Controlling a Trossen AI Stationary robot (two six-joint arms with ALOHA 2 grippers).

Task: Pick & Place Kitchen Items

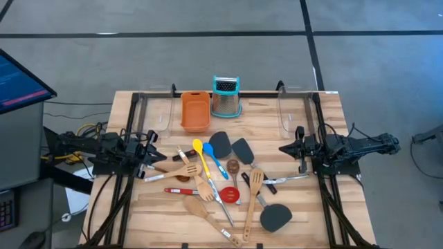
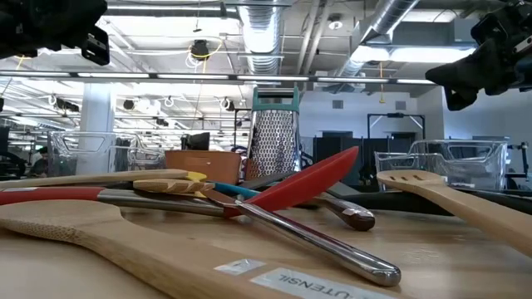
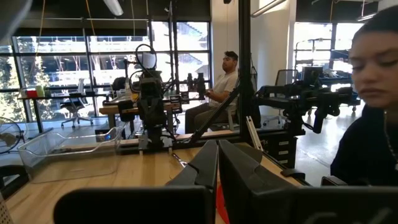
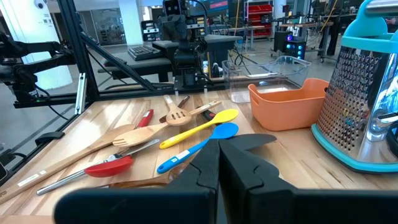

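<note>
My left jaws (image 1: pixel 154 156) and right jaws (image 1: pixel 284 149) sit pressed together, empty. The utensils (image 1: pixel 221 190) lie heaped mid-worktop (image 1: pixel 304 214): light, stiff, slick-handled; I'd pinch one mid-handle.

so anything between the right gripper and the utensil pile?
Nothing visible. The right gripper is shut and held above the table's right side, and the wood between it and the utensil pile is bare apart from the pile's own outlying tools. The grater and orange tray sit further back, off that line.
</note>
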